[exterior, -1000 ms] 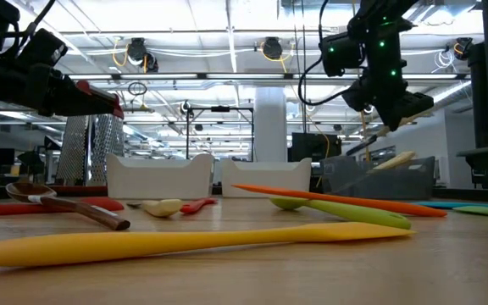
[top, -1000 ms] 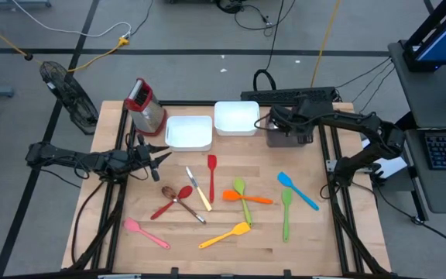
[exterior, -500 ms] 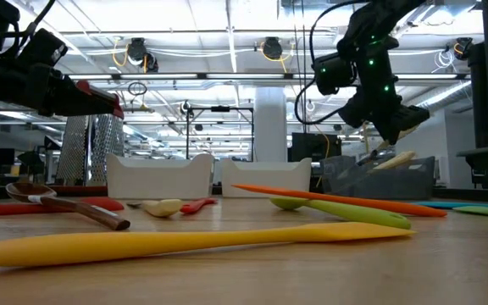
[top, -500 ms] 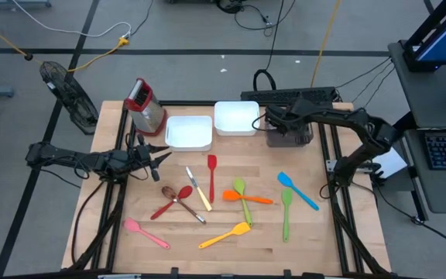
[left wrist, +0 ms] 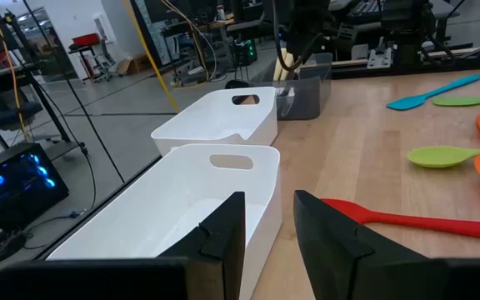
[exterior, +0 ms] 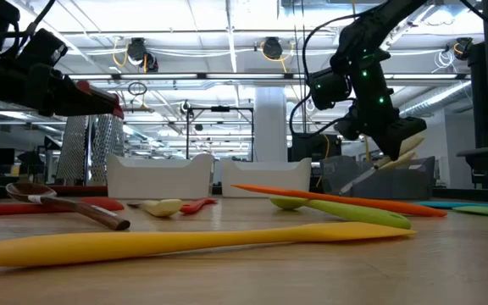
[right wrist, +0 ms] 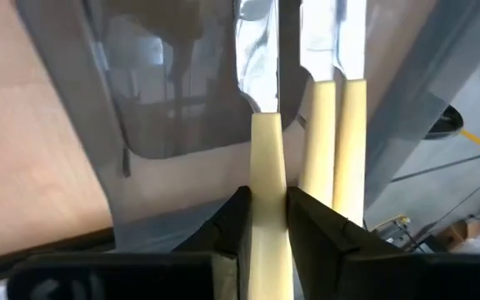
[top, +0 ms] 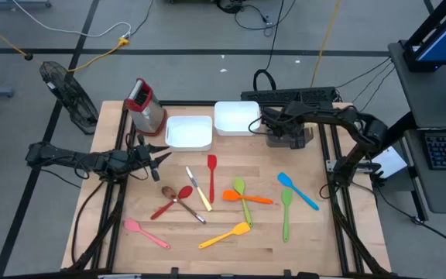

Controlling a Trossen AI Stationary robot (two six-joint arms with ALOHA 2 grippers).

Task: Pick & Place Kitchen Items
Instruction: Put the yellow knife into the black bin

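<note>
While no readable writing shows anywhere, the left gripper (top: 158, 159) hovers slightly spread beside the white rectangular plastic tray (top: 189, 132); the right gripper (right wrist: 265, 218) pinches a pale-handled steel knife (right wrist: 267, 179) inside the translucent grey bin (top: 289, 136), its blade tip hidden.

You have 10 utensils lying on the table: 2 red (top: 211, 165) (top: 178, 198), 2 green (top: 239, 188) (top: 286, 205), 1 orange spatula (top: 248, 198), 1 blue spatula (top: 296, 190), 1 pink spatula (top: 145, 232), 1 yellow spatula (top: 227, 235), 1 brown spoon (top: 169, 191) and 1 pale-handled knife (top: 200, 192). At the dark tray (top: 289, 138) you can count 3 more pale-handled knives (right wrist: 267, 167) (right wrist: 319, 125) (right wrist: 352, 125). There are 2 white trays (top: 188, 133) (top: 236, 118) and 1 red-topped metal box (top: 145, 105).
</note>
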